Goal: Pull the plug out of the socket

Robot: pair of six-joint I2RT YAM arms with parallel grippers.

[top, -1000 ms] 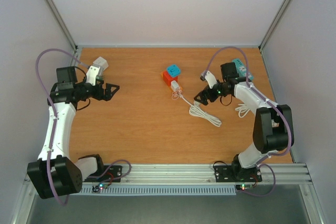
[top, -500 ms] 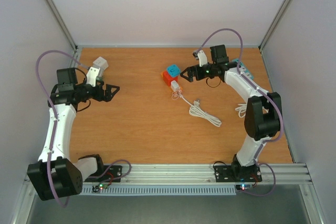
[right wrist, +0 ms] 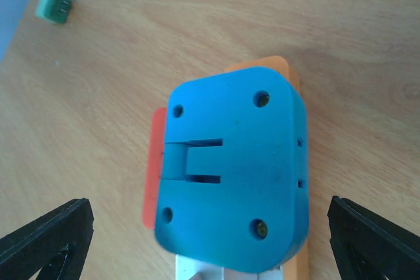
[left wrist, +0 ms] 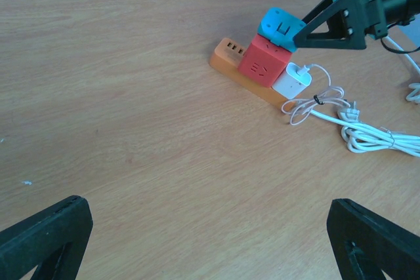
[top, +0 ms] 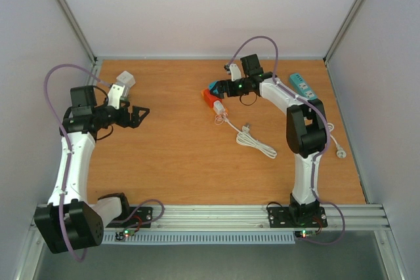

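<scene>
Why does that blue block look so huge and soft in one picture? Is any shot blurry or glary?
Right wrist view: the blue plug fills the frame because the camera sits close; its lower edge looks soft. Left wrist view: the white charger is fairly sharp, no glare. Top external view: even light, faint shadows on the wooden table.
</scene>
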